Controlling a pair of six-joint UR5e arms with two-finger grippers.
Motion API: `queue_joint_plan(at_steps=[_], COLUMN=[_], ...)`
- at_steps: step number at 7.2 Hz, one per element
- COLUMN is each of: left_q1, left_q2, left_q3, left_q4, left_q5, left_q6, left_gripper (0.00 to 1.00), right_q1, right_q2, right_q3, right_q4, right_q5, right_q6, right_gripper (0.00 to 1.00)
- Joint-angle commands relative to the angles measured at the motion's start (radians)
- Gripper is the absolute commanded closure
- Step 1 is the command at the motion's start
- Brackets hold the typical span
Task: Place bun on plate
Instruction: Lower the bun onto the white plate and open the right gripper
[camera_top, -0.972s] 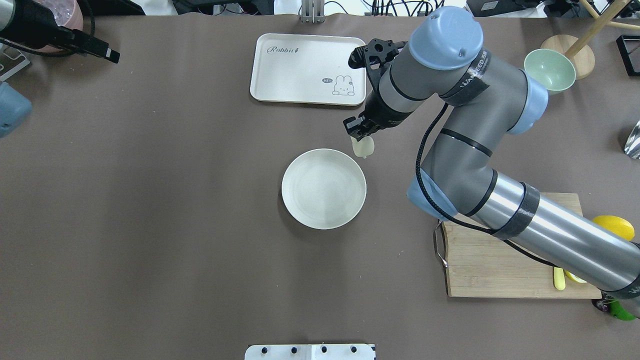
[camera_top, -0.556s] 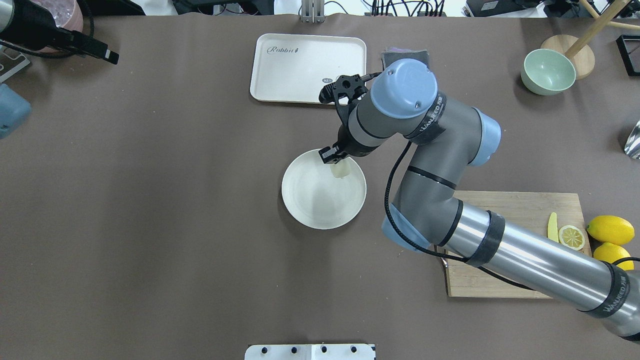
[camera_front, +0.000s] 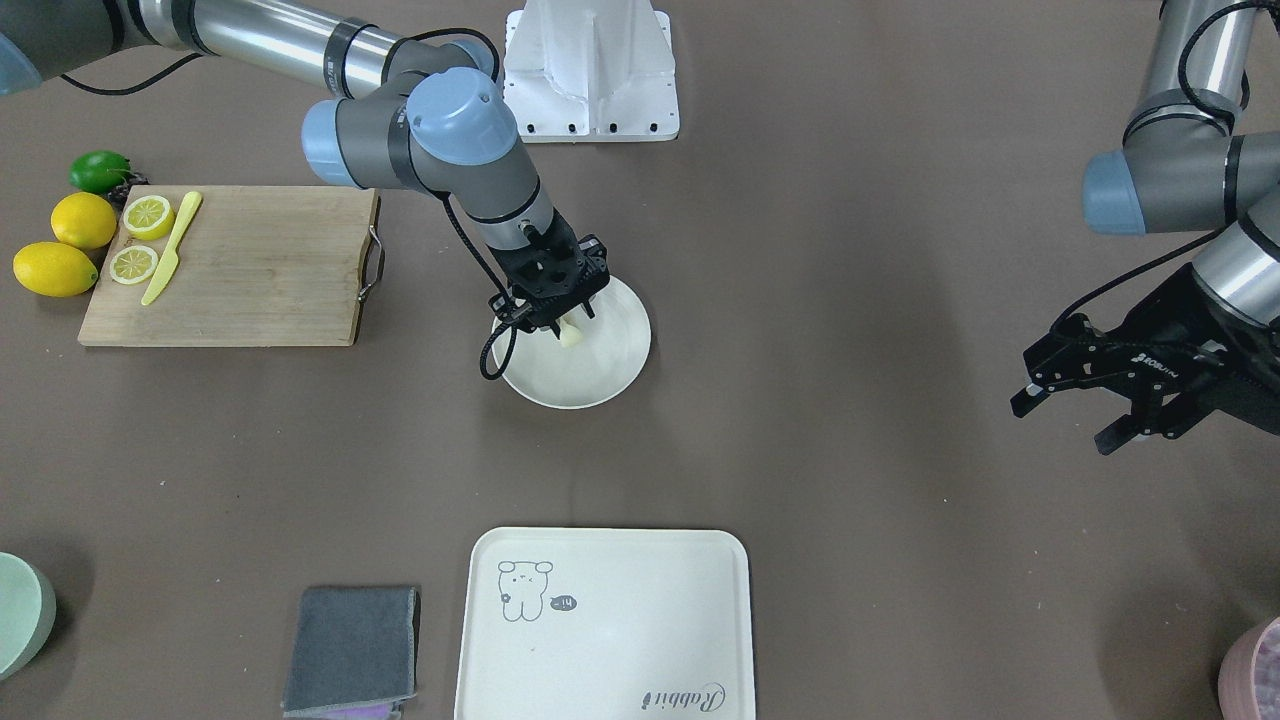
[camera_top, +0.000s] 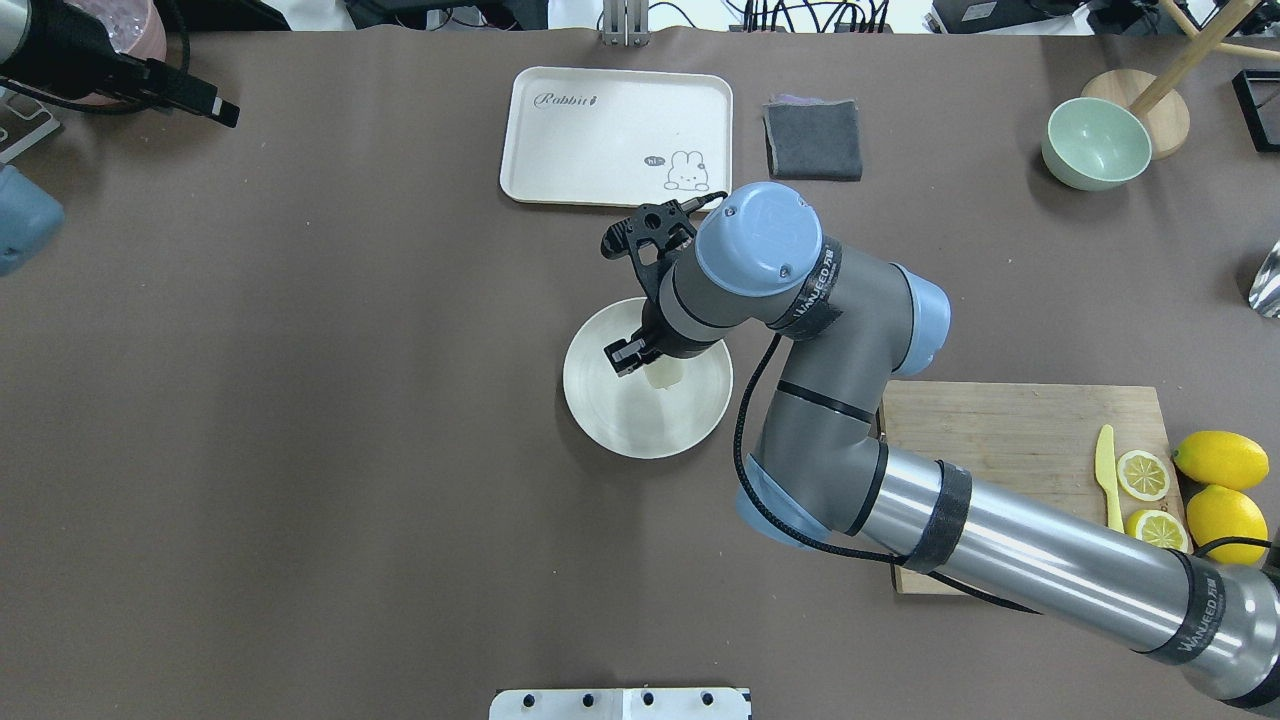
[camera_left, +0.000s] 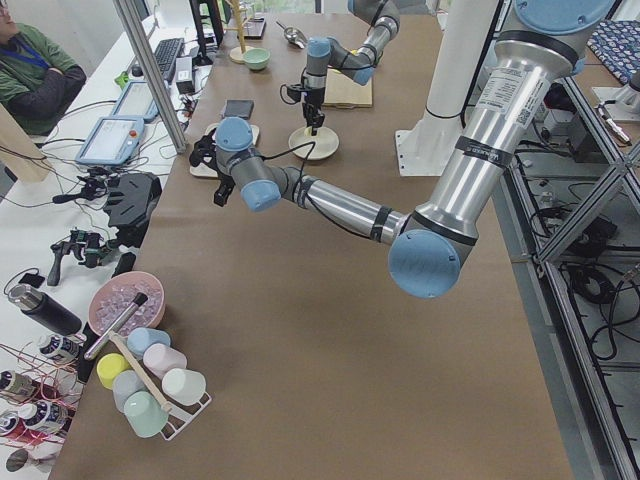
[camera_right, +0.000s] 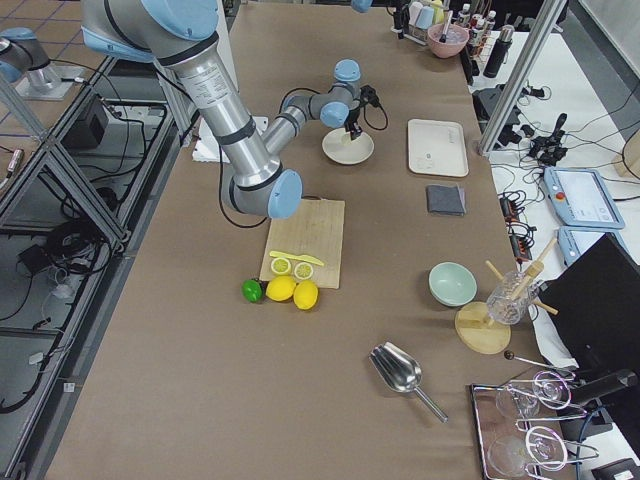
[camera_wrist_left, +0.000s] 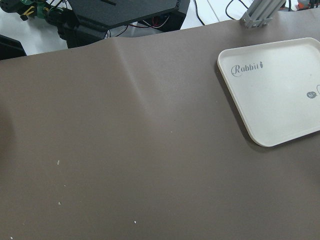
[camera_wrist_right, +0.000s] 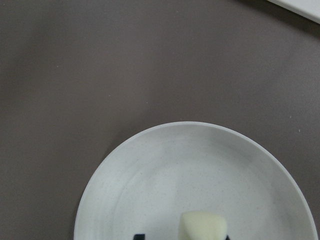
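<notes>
The round off-white plate (camera_top: 620, 425) lies mid-table. My right gripper (camera_top: 645, 368) hangs over its middle and is opening around the bun (camera_top: 666, 376), a small pale cream lump that sticks out below the fingers. In the front-facing view the bun (camera_front: 570, 336) sits low over the plate (camera_front: 610, 375), under the right gripper (camera_front: 565, 322). The right wrist view shows the bun (camera_wrist_right: 202, 226) at the bottom edge above the plate's floor (camera_wrist_right: 170, 175); I cannot tell whether it touches. My left gripper (camera_front: 1058, 430) is open and empty, far off to the side.
A cream tray (camera_top: 600, 140) with a rabbit drawing and a grey cloth (camera_top: 812, 138) lie beyond the plate. A wooden cutting board (camera_top: 1000, 440) with lemon slices and a yellow knife, whole lemons (camera_top: 1220, 458) and a green bowl (camera_top: 1095, 143) are on the right.
My right arm has carried the bun from just outside the plate's far rim to over the plate's middle. The left arm has stayed put.
</notes>
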Motion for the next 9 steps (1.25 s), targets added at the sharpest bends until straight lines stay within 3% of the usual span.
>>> queue_joint_plan(at_steps=[1,4,6,8,9], left_q1=[0.000,0.002,0.000,-0.064,-0.099], left_q2=[0.000,0.000,0.004,0.006,0.000], left_q3=[0.000,0.016,0.017,0.071,0.094], left_q4=[-0.002,-0.002,0.002,0.005,0.012], left_q5=[0.000,0.003,0.005,0.000,-0.019], left_q6=[-0.001,0.001,0.010,0.013,0.013], left_gripper=[0.03,0.03,0.03,0.02,0.02], right_q1=[-0.002,-0.002,0.068,0.248,0.353], right_q2=[0.000,0.005,-0.003,-0.038,-0.078], right_q3=[0.008,0.033,0.038,0.025,0.025], right_q4=[0.001,-0.001,-0.004,-0.033,-0.039], right_q5=[-0.001,-0.003,0.000,0.103,0.199], right_q6=[0.000,0.008,0.047,0.054,-0.021], right_gripper=[0.00,0.00,0.00,0.00,0.00])
